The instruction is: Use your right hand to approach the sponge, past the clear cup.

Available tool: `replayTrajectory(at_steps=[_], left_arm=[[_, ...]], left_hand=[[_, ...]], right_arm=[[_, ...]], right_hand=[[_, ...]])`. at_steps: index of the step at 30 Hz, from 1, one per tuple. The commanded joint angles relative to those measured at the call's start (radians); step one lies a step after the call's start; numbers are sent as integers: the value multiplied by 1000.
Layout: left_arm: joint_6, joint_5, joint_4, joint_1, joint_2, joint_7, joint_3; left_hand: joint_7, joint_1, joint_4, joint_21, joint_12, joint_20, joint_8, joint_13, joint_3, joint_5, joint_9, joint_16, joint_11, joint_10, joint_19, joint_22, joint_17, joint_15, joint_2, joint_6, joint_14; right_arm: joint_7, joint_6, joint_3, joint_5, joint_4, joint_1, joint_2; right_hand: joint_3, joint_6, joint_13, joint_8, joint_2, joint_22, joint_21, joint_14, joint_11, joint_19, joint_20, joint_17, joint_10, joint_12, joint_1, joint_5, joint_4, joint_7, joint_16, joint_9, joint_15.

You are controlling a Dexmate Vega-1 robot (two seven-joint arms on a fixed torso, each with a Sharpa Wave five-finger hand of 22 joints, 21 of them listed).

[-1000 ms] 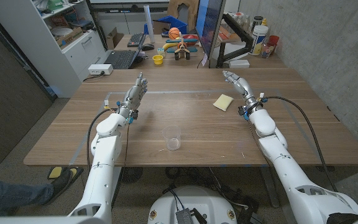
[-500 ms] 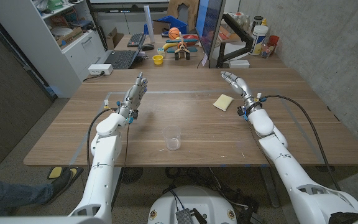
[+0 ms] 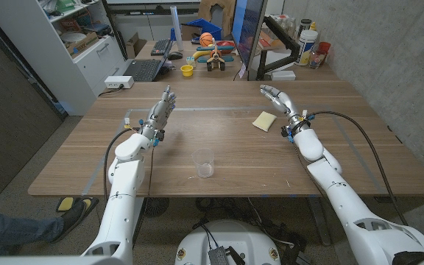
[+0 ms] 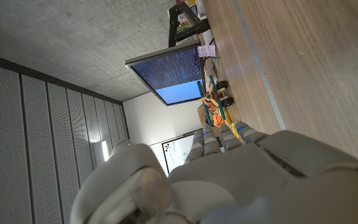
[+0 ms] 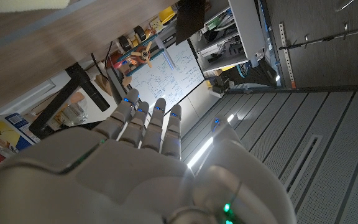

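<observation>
On the wooden surface (image 3: 359, 158), toward the far right: yellow sponge (image 3: 263, 121), lying flat. Just beyond and to its right, raised above the wood: right robot hand (image 3: 277, 98), fingers extended and apart, gripping nothing. Nearer the front edge, about mid-width, well apart from the sponge: clear cup (image 3: 204, 164), upright. On the left side: left robot hand (image 3: 161, 110), fingers straight and together, likewise gripping nothing.
</observation>
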Motion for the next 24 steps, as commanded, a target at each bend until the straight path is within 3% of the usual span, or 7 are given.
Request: replayTrajectory(at_steps=[1,17,24], left_arm=[[4,6,-3,-2,2,-1,5],[17,15,-15,-6,12,-5,6],[19,18,-11,-11,15,-6,6]], left_hand=[[4,5,0,2,0,-3,3,5,-5,-3,4,2,-5,1,-12,6,6,-1,7,4,-9],[4,8,0,2,0,0,3,5,-8,-5,4,2,-6,1,-15,6,6,-1,10,8,-11],[3,9,0,1,0,0,3,5,-9,-5,4,2,-6,0,-18,6,6,0,11,10,-12]], right_arm=[[-49,-22,-26,-68,-10,1,-23],[-102,-58,-51,-132,-46,-8,-46],[-117,-73,-65,-158,-47,-4,-57]], right_hand=[[2,2,1,0,-8,3,-3,6,-3,-4,-50,-1,3,-3,2,7,-6,-10,-3,1,-35],[2,17,1,3,-13,3,-15,9,-15,-8,-48,-2,4,-5,2,9,-10,-14,-3,1,-39],[3,20,0,2,-14,4,-22,6,-34,-9,-49,-2,-7,-10,2,10,-11,-18,-5,1,-40]])
